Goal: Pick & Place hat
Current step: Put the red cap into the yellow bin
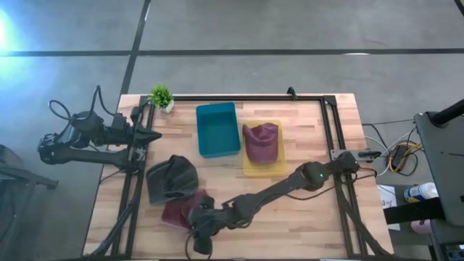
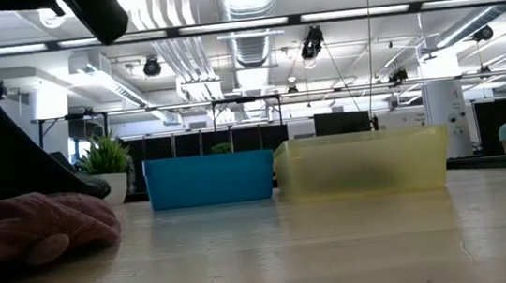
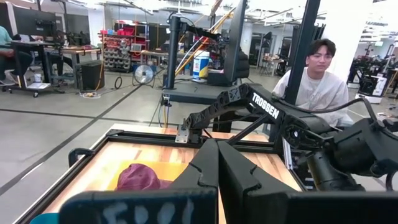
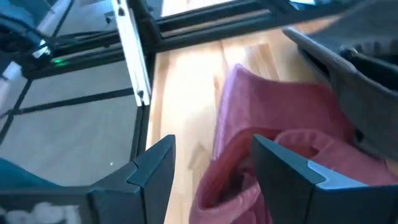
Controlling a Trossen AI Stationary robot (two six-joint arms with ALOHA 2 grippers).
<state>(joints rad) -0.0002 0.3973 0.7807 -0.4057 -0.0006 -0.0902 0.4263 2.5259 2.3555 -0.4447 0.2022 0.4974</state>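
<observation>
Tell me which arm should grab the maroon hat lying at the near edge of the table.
The right one. Its gripper is open, right at the maroon hat, with one finger over the fabric. The left gripper is parked, shut, at the table's far left by the plant, with the dark hat between.

Three hats are in play. A maroon hat [image 1: 181,212] lies crumpled on the counter near its front edge, toward the left corner. A dark grey hat [image 1: 172,179] lies slumped just behind it, touching or overlapping it. A second maroon hat [image 1: 261,142] sits bunched inside the yellow bin [image 1: 264,170] near the counter's middle, beside the teal bin [image 1: 217,130].
</observation>
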